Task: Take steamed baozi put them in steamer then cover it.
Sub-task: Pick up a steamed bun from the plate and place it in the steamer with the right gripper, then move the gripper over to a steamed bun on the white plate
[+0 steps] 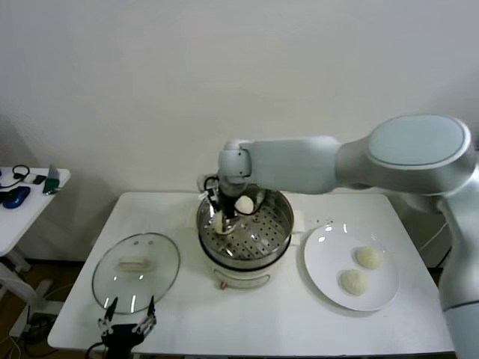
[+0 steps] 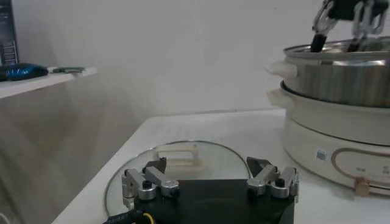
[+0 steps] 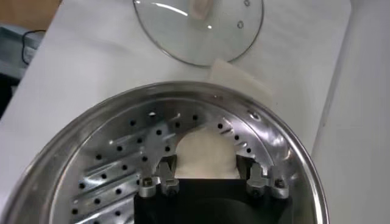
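Observation:
The steamer (image 1: 278, 238) stands mid-table, its perforated tray showing in the right wrist view (image 3: 122, 164). My right gripper (image 1: 223, 217) reaches down into its left side and is shut on a baozi (image 3: 206, 152), low over the tray. A second baozi (image 1: 244, 203) lies in the steamer beside it. Two more baozi (image 1: 368, 256) (image 1: 354, 281) sit on the white plate (image 1: 323, 258) to the right. The cover (image 1: 135, 271), with its beige handle (image 2: 177, 151), lies flat on the table left of the steamer. My left gripper (image 1: 127, 323) is open and empty at the front edge, just before the cover.
The steamer's white base (image 2: 329, 140) stands right of the cover in the left wrist view. A side table (image 1: 30, 196) with small items stands far left. A wall runs behind the table.

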Robot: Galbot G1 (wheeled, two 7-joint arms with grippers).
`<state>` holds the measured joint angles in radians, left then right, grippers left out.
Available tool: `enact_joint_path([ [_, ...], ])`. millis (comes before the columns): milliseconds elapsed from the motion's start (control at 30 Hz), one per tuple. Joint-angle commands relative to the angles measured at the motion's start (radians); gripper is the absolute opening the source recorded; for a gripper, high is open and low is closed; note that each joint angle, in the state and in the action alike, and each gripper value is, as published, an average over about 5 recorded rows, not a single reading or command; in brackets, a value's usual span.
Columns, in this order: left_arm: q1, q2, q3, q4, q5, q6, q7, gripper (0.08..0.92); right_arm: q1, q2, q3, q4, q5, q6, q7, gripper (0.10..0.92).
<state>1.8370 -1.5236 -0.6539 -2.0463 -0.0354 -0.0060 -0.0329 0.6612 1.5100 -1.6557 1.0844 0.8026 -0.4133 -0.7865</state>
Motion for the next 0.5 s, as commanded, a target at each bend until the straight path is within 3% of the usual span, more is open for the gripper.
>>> enact_joint_path([
  [33,0.002,0.000,0.000,0.000,0.000,-0.001,-0.001,0.823,-0.071,0.060,0.011,-0.100,-0.036,0.006,0.018,0.655],
  [267,0.008,-0.001,0.005,-0.009,0.003,-0.002,-0.002,0.823,0.083,-0.076,0.006,0.083,0.007,0.047,-0.043,0.786],
  [500,0.013,-0.002,0.010,-0.021,0.010,-0.001,-0.001,0.823,0.428,-0.454,-0.216,0.365,0.017,0.157,-0.210,0.822],
])
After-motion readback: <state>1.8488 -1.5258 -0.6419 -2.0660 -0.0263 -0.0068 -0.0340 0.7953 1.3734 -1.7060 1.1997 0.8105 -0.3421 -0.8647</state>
